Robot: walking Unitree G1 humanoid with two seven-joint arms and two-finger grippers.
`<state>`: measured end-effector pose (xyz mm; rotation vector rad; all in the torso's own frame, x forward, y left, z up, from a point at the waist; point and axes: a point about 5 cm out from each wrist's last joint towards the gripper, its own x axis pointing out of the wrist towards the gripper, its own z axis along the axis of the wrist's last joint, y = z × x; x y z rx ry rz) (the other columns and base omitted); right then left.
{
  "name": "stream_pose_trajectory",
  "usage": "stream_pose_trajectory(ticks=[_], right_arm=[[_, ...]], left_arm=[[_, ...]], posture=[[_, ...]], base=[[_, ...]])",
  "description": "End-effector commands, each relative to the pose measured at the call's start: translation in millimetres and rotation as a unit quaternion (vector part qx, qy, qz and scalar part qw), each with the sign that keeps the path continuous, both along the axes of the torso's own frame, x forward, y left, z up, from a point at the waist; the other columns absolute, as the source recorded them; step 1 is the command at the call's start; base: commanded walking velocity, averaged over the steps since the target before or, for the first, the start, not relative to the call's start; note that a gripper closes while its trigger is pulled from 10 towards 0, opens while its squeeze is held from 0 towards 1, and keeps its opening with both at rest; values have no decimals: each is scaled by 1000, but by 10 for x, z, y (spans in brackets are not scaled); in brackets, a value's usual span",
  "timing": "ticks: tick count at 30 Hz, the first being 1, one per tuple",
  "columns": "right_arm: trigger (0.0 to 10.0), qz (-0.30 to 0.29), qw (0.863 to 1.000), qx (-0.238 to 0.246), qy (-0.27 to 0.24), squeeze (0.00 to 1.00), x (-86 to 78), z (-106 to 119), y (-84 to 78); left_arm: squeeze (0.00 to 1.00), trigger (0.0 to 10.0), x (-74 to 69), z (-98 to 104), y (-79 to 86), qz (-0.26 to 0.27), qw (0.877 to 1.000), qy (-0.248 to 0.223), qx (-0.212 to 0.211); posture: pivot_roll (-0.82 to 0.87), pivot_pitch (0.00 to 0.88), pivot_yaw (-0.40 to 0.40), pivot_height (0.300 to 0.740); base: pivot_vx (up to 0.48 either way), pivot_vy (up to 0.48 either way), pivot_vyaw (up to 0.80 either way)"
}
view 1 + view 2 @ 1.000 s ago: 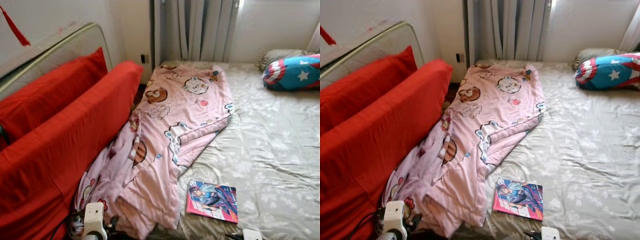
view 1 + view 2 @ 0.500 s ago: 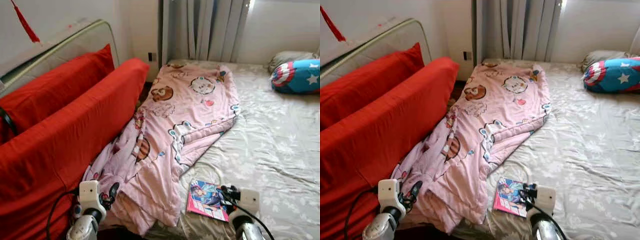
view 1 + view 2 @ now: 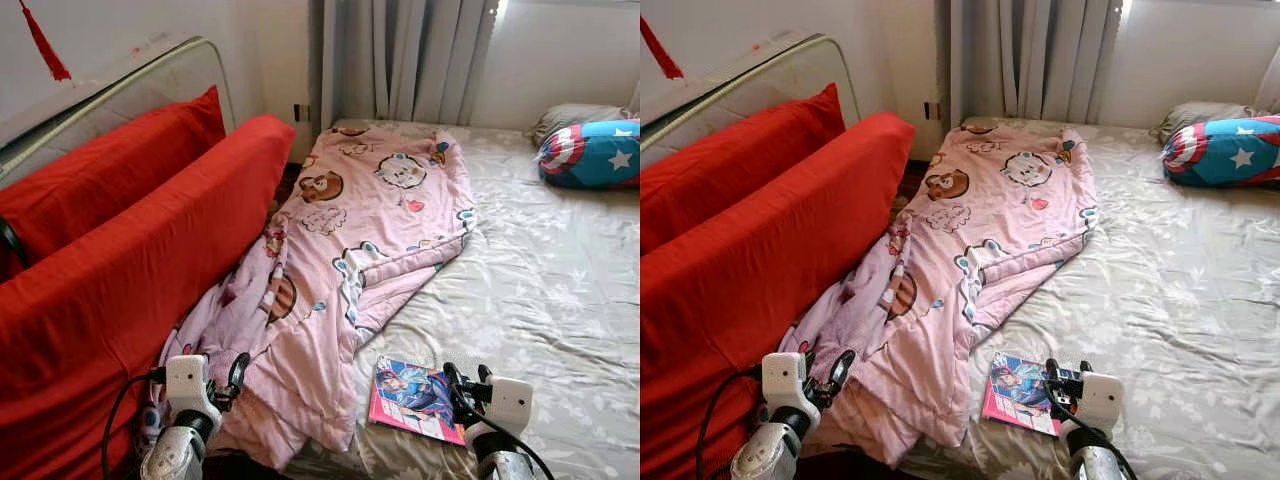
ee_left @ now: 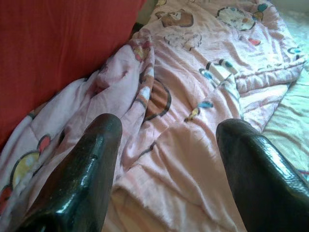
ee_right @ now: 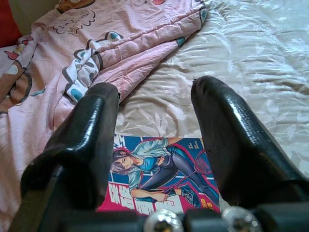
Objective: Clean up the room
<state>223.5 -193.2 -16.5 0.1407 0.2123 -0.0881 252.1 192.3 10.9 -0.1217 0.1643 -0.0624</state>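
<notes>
A pink quilt (image 3: 350, 270) is found rumpled along the bed (image 3: 560, 280), beside the red cushions (image 3: 120, 270). A thin book (image 3: 418, 398) lies flat just beside the quilt's edge; slipping is judged likely. The right claw (image 3: 468, 377) is spread above it, the left claw (image 3: 222, 375) spread over the quilt. The quilt's lower end is cut off.

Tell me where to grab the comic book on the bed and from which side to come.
Grip the comic book by its near edge, coming from the robot's side with the open right gripper above it. It lies flat on the sheet, so a finger probably must slide underneath.
</notes>
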Motion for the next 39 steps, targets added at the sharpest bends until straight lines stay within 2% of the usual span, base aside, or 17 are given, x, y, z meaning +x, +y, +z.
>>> stream_pose_trajectory(ticks=[1,8,17,31,35,39], right_arm=[[10000,-16,1000,0,-15,0,71,75,-28],[10000,-19,1000,-16,5,0,94,54,-2],[10000,-24,999,-23,13,0,37,10,-13],[10000,-23,999,-18,21,0,73,0,42],[10000,-19,999,-18,25,0,76,-12,54],[10000,-19,999,-19,20,0,68,-9,45]], left_arm=[[0,10000,52,48,6,0,1000,-3,1],[0,10000,61,60,-20,3,1000,-4,-3],[0,10000,43,47,-62,-4,1000,2,-5],[0,10000,31,31,-55,-5,1000,13,-6],[0,10000,18,15,-67,-8,1000,18,-6],[0,10000,15,6,-69,-8,1000,22,-4]], posture=[[-46,0,0,740],[-45,0,0,740],[-39,0,3,685],[-33,0,3,685],[-33,0,3,666],[-34,0,5,666]], base=[[0,0,0],[0,0,0],[0,0,0],[0,0,0],[0,0,0],[0,0,0]])
